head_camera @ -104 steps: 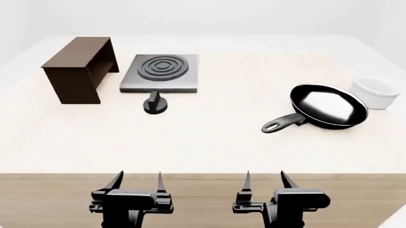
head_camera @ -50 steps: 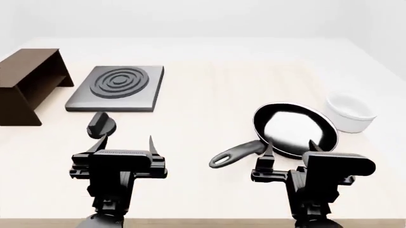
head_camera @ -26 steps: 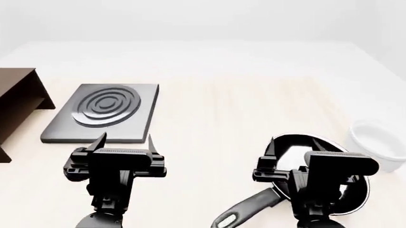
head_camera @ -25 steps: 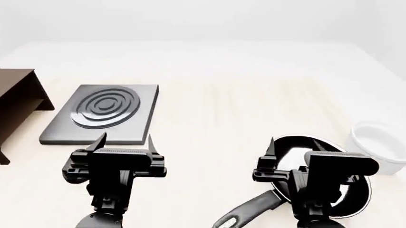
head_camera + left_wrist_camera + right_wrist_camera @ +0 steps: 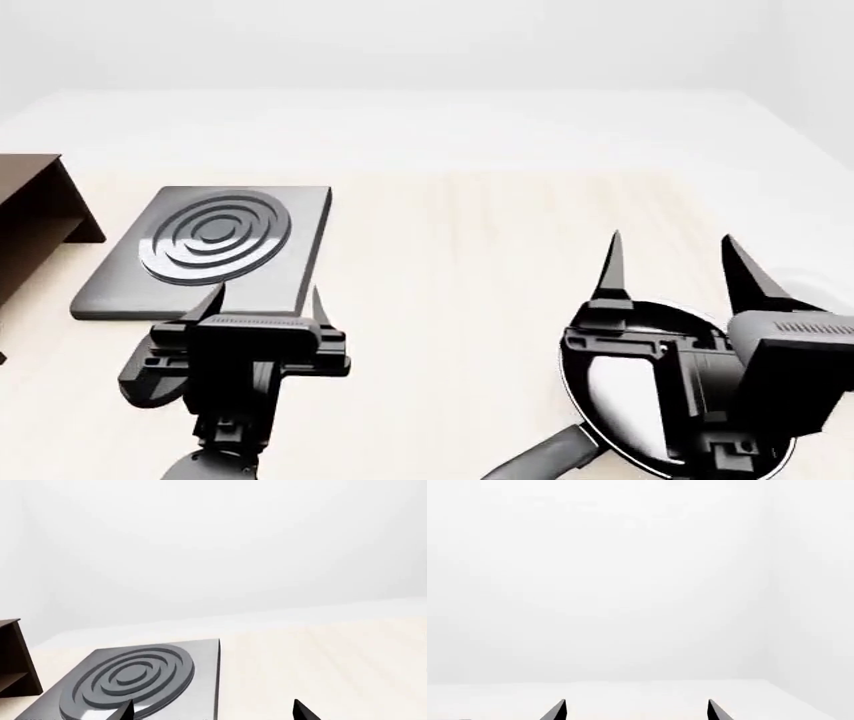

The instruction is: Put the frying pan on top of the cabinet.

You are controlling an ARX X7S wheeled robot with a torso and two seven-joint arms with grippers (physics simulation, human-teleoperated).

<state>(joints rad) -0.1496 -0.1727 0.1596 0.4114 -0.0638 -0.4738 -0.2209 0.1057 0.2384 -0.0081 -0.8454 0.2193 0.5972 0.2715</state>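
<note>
The glossy black frying pan (image 5: 627, 400) lies on the light table at the lower right of the head view, its dark grey handle (image 5: 541, 466) running toward the bottom edge. My right gripper (image 5: 674, 265) is open and empty, raised above the pan and hiding much of it. My left gripper (image 5: 264, 298) is open and empty just in front of the grey stove plate (image 5: 214, 245). The dark brown cabinet (image 5: 34, 215) shows partly at the far left edge and in the left wrist view (image 5: 12, 660). The right wrist view shows only its open fingertips (image 5: 557, 711) against the white wall.
The grey stove plate with concentric rings also shows in the left wrist view (image 5: 140, 677), right ahead of the left gripper (image 5: 212, 711). A small black knob (image 5: 147, 370) is partly hidden behind the left gripper. The white bowl is partly hidden behind the right gripper.
My right gripper has risen and tilted up above the pan. The view has shifted a little: the stove plate and cabinet sit slightly lower and further left. The left gripper has barely moved.
</note>
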